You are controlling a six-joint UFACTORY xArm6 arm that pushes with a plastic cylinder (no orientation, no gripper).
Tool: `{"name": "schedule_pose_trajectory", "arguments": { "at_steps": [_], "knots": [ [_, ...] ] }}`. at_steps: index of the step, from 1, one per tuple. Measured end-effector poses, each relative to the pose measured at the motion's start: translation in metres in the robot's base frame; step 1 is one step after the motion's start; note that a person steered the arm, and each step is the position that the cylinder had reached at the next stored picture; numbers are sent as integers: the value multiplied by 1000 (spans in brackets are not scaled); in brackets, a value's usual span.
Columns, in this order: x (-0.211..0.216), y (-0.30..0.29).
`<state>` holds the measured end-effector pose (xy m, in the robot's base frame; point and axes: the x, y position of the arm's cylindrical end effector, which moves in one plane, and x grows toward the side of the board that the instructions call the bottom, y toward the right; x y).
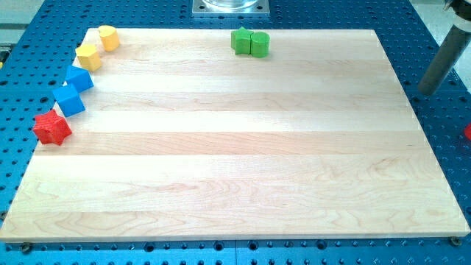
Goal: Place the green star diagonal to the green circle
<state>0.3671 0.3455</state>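
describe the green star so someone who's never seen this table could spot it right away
Follow the wooden board's edge along the view's top to just right of its middle, where two green blocks touch. The green star is the left one: pointed, while the green circle beside it is round.

Smooth dark-grey rod (440,60), seemingly cylindrical.

This is a lab: a wooden worktop (235,162) lies on a blue perforated metal bench (427,44), with a metal mount (231,6) at 12 o'clock.
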Motion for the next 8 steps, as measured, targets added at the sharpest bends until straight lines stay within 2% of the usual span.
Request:
{"name": "schedule_pose_trajectory", "arguments": {
  "at_steps": [1,2,3,4,5,6,7,8],
  "knots": [
    [-61,-5],
    [-173,-48],
    [-175,-80],
    [-175,-181],
    [-167,-310],
    [-122,-455],
    [-113,-454],
    [-159,-430]
  ]
}}
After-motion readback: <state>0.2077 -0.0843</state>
